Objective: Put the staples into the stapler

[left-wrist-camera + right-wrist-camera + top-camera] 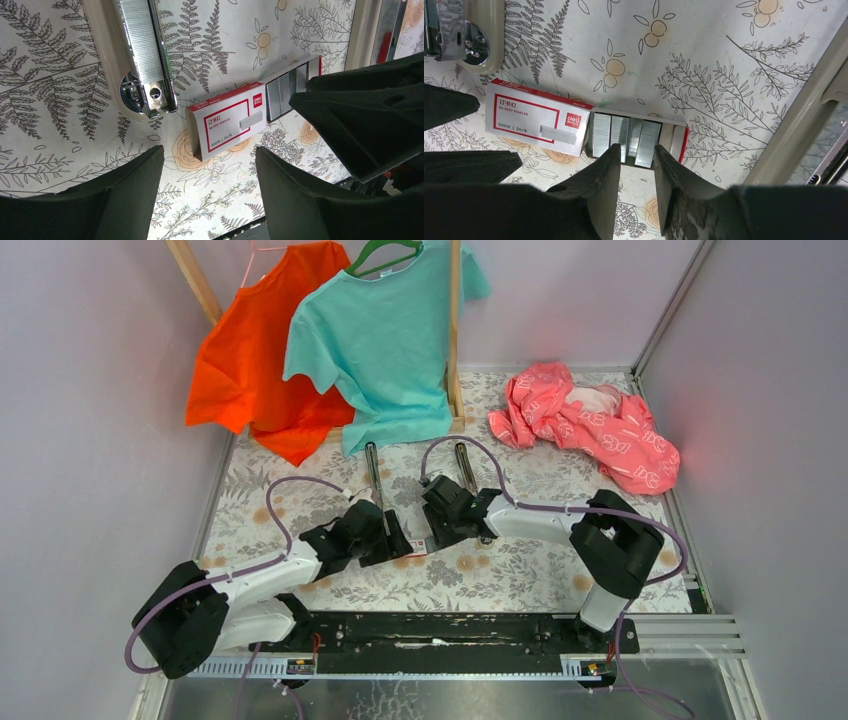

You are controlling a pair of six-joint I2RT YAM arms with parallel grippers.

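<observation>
The staples box (227, 120), red and white, lies flat on the floral table. Its tray is slid out, showing grey staple strips (624, 137). The box also shows in the right wrist view (536, 117) and, small, in the top view (418, 545). The stapler (145, 55) lies open beside it, cream base with its chrome magazine up. My left gripper (207, 155) is open and empty, just short of the box's near end. My right gripper (638, 150) is narrowly open, with its fingertips (616, 152) at the near edge of the exposed strips, straddling the middle ones.
A second cream bar (794, 130) lies right of the tray. An orange shirt (255, 360) and a teal shirt (385, 340) hang on a wooden rack at the back. A pink garment (590, 420) lies at the back right. Walls close in on both sides.
</observation>
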